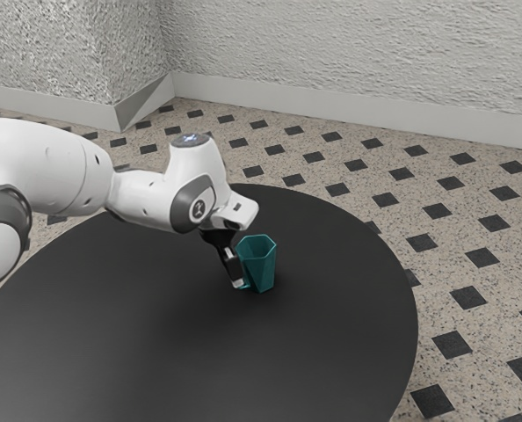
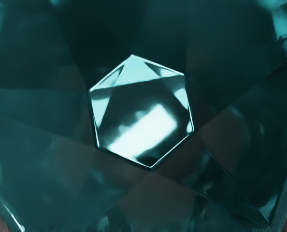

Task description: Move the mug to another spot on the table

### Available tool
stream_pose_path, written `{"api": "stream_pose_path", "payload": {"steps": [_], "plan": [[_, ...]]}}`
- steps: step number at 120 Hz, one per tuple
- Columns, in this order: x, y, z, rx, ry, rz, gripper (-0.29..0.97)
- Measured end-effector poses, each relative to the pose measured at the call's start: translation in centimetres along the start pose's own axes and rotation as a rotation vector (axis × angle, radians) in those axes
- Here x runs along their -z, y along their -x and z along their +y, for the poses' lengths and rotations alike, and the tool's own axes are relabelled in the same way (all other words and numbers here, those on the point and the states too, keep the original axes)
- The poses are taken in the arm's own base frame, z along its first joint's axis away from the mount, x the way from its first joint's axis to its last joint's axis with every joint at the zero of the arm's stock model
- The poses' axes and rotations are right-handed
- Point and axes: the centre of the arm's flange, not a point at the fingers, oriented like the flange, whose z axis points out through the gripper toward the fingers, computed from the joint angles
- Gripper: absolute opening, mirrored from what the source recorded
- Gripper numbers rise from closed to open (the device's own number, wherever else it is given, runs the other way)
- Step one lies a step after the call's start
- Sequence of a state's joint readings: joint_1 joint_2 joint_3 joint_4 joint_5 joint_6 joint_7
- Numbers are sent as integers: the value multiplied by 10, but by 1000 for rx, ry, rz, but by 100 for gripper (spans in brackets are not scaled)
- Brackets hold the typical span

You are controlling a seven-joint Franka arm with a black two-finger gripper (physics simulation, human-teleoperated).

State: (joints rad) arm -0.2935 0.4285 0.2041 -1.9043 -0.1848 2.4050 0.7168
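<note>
Teal mug stands on round black table (checkered floor around).

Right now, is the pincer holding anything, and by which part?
Cannot be told. The pincer sits at the teal mug's wall on the exterior view's left side, over the black table, but whether it clamps that wall isn't visible.

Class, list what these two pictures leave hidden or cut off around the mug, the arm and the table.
1. Exterior view: the wall of the mug nearest the arm, partly covered by the gripper.
2. Exterior view: the arm's base, cut off by the left edge.
3. Exterior view: the near rim of the table, cut off by the lower edge.
4. Wrist view: the table around the mug, hidden by the mug's walls.
</note>
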Motion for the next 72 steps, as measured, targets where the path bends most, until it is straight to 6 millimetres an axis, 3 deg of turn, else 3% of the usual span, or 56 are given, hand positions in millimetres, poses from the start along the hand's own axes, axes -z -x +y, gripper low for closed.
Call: {"api": "stream_pose_path", "payload": {"steps": [33, 72], "plan": [[-2, 2, -3, -5, -4, 12, 54], [-3, 1, -3, -11, -6, 22, 35]]}}
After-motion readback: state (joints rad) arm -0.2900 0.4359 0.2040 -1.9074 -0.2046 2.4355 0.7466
